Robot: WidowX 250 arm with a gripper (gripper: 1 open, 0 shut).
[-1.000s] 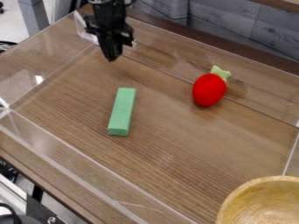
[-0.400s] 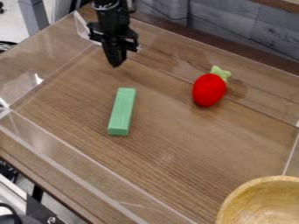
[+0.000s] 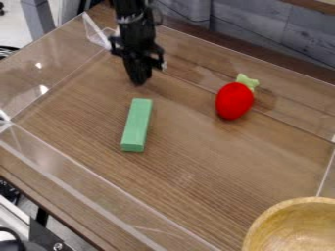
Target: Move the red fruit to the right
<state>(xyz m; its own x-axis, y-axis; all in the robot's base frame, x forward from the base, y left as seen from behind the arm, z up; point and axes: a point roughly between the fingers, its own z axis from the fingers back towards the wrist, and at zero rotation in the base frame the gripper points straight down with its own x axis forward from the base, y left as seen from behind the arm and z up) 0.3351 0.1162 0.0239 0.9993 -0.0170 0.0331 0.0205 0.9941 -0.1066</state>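
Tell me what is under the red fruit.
The red fruit lies directly on the wooden tabletop; only wood shows around it. The patch beneath it is covered.

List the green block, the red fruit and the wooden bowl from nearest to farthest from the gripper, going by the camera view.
1. Green block: just below the gripper in the picture, toward the camera.
2. Red fruit: off to the picture's right.
3. Wooden bowl: bottom right corner of the picture, clearly farthest.
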